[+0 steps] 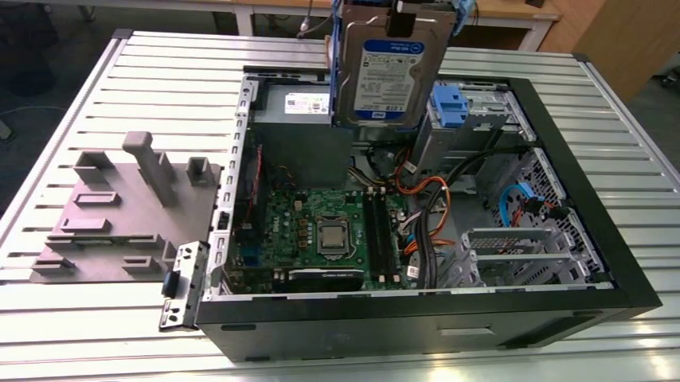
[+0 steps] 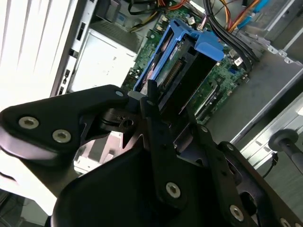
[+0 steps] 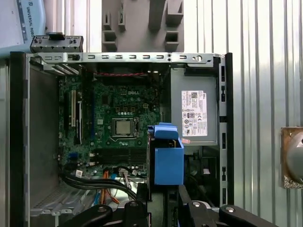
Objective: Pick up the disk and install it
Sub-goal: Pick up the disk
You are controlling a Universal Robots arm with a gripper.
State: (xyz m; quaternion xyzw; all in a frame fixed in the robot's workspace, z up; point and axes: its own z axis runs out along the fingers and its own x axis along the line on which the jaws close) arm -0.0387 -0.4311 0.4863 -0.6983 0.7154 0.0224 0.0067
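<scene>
Disk [image 1: 381, 76], silver, blue-railed, white-and-blue label

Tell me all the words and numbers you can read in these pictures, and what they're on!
White-and-blue label on the disk: WD, other print too small to read.
White sticker on the power supply: print too small to read.
White lettering on the motherboard: DELL.
So little can be quoted for certain.

So the table [image 1: 159, 79] is one of those slatted silver metal tops. An open black PC case [image 1: 425, 318] sits across the middle and right of the exterior view. A grey fixture plate [image 1: 107, 239] with upright blocks lies center-left, just beside it.
</scene>
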